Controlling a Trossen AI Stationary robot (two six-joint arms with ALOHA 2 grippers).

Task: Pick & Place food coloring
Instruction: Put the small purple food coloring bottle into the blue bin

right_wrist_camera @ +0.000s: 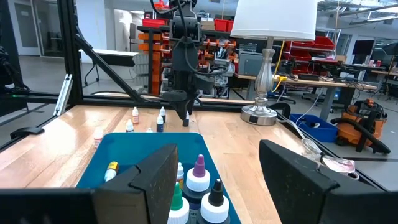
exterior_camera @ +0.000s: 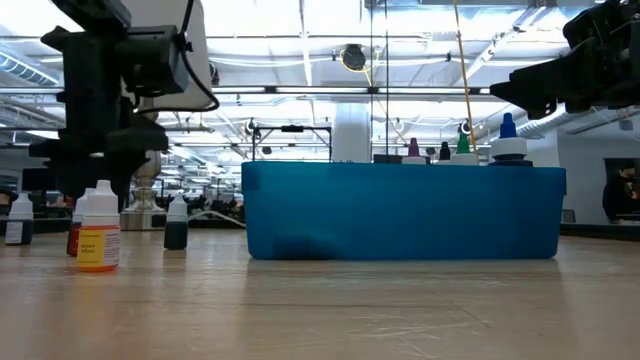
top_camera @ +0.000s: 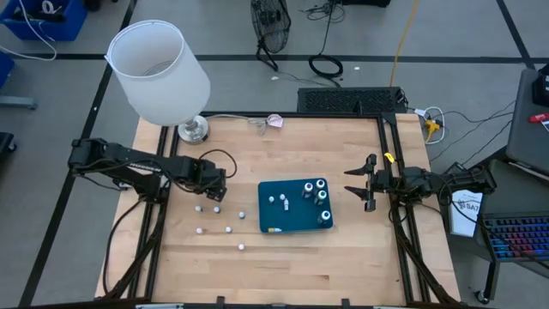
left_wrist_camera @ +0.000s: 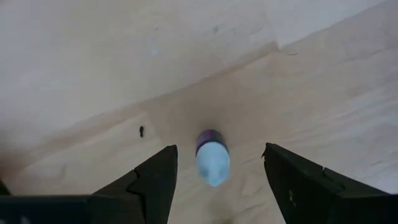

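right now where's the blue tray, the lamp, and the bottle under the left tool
blue tray (top_camera: 292, 221): high view, bare floor of the tray
lamp (top_camera: 159, 70): high view, white shade
bottle (left_wrist_camera: 212, 160): left wrist view, its pale cap, between the open left tool's fingers

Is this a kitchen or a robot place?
Probably a robot lab or workshop, not a kitchen. Two dark arms work at a wooden table, red storage bins sit on shelves behind, and cables lie on the floor.
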